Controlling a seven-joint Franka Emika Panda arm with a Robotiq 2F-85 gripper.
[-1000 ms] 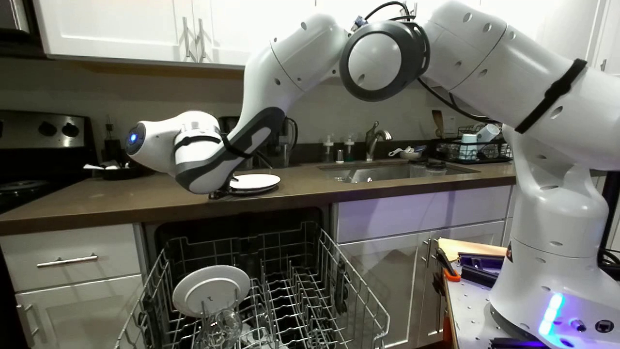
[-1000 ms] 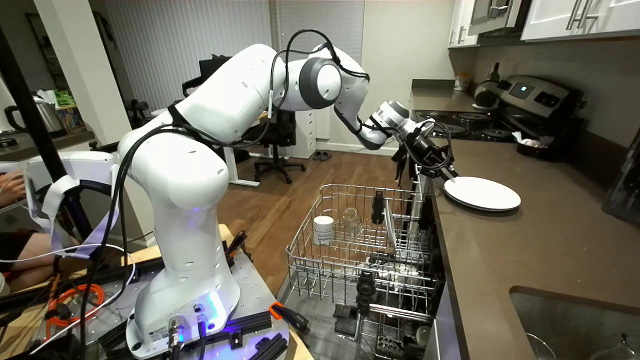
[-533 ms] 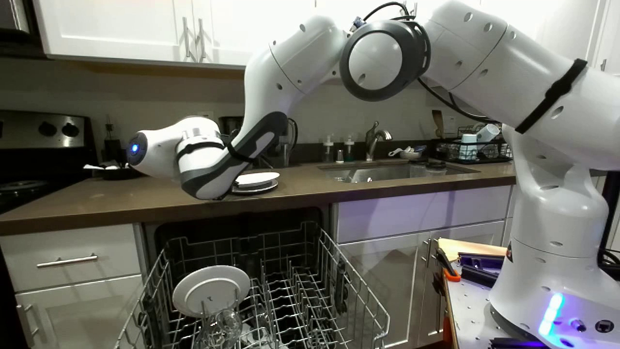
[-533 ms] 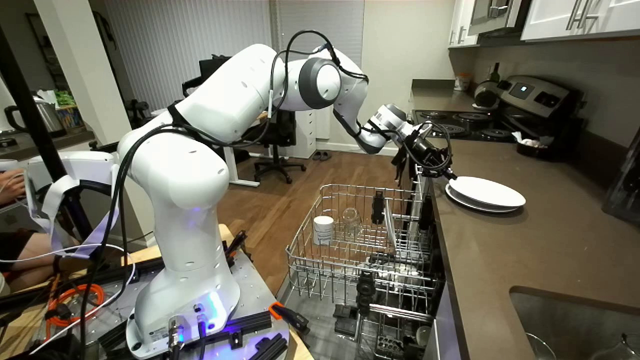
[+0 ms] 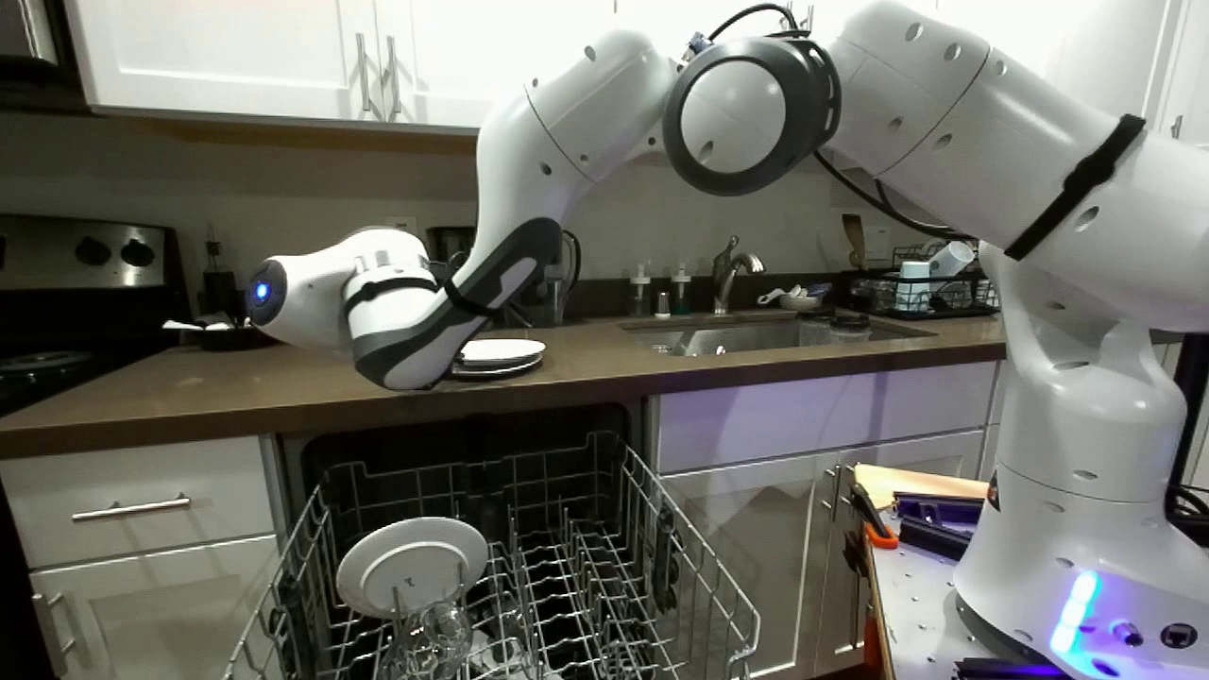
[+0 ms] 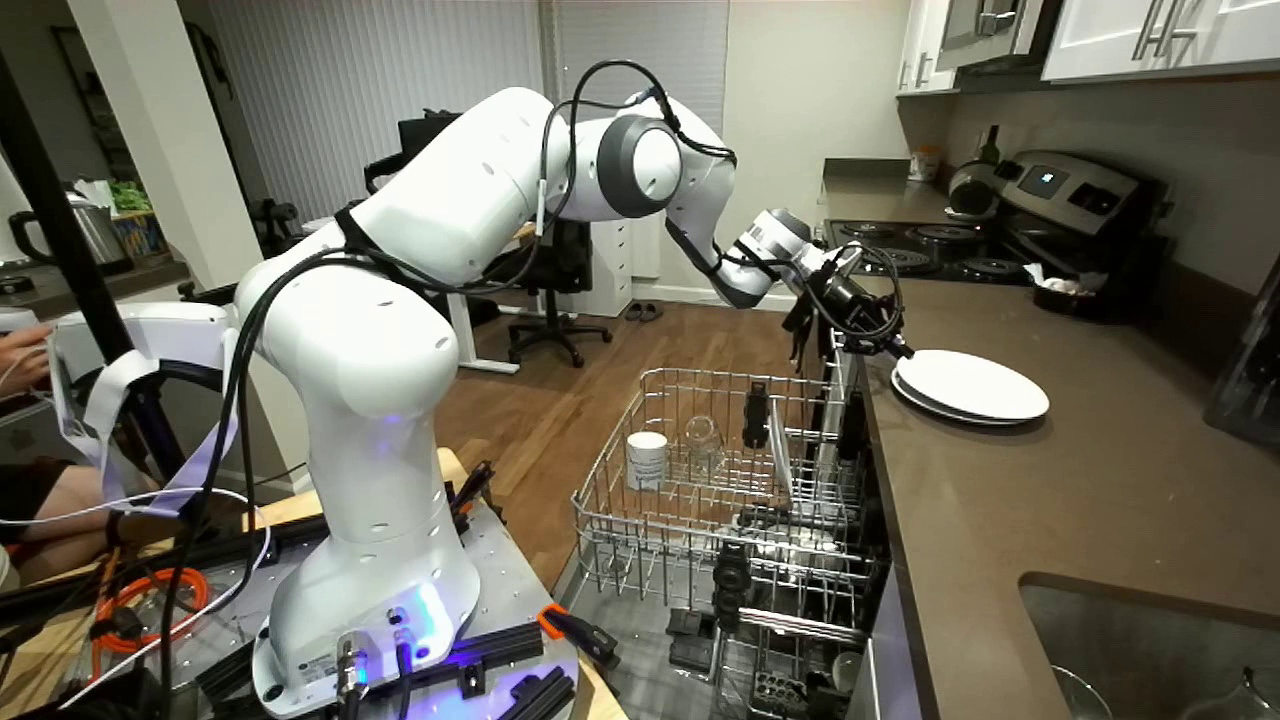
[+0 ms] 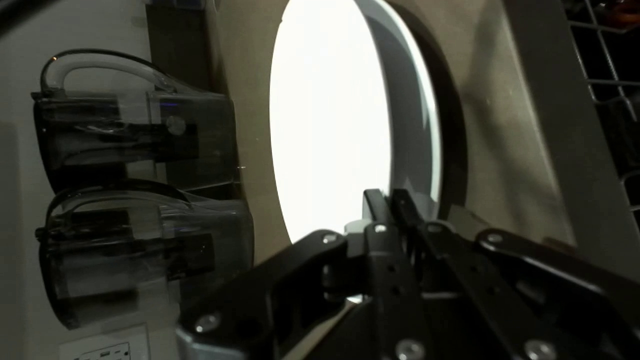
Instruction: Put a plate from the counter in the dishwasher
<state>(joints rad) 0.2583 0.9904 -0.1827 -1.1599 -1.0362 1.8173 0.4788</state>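
Note:
The plate (image 6: 975,384), round, flat and white, is the upper one of two stacked dishes on the brown counter (image 6: 1110,500). Under it shows the rim of another white dish (image 7: 434,145), with a dark gap between the two in the wrist view. My gripper (image 7: 385,194) is shut on the edge of the plate, one fingertip on its upper face and one below. In an exterior view the wrist hides the gripper and part of the plate (image 5: 501,350). The dishwasher (image 5: 378,436) stands open below the counter, its wire rack pulled out.
A white plate (image 5: 373,567) and clear glasses (image 5: 434,637) stand in the rack, along with a white cup (image 6: 647,462). Two clear pitchers (image 7: 210,130) are behind the dishes. The sink (image 6: 1130,620) and the stove (image 6: 950,235) lie along the same counter.
The fingers have closed on the plate's edge, and the wrist has dipped slightly. The upper plate has shifted and its near side now stands slightly apart from the dish below.

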